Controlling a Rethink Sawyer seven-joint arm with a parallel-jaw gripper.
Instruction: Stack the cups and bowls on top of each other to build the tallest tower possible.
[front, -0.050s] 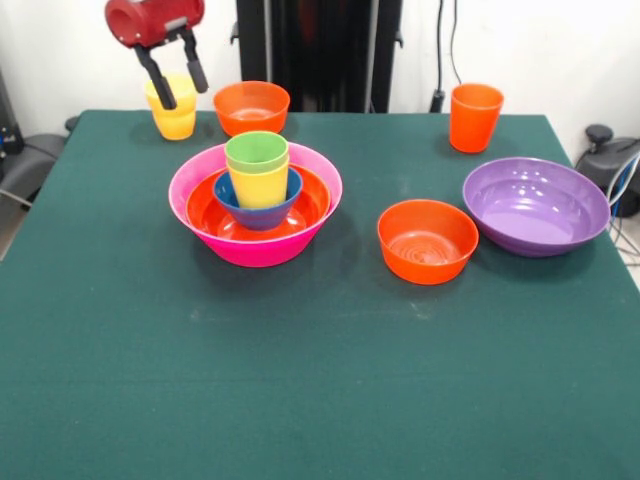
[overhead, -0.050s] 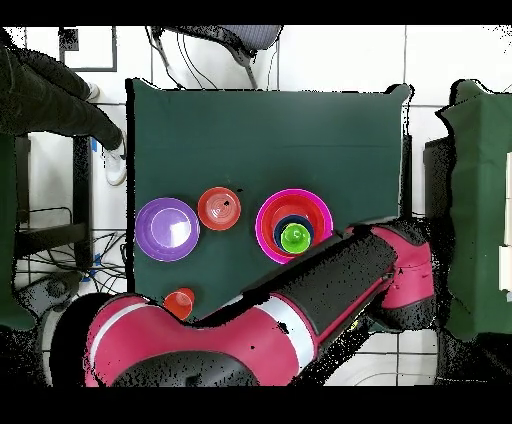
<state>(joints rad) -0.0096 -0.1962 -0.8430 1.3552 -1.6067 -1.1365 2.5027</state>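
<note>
The tower stands left of centre: a pink bowl holds a wide orange bowl, a small blue bowl, a yellow cup and a light green cup on top. Overhead, the green cup shows inside the pink bowl. My gripper is open at the far left corner, its black fingers above and in front of a second yellow cup. I cannot tell whether they touch it. Overhead, the arm hides the gripper and this cup.
A small orange bowl sits behind the tower, another to its right. A purple bowl and a taller orange cup stand further right. A person's leg shows beyond the table.
</note>
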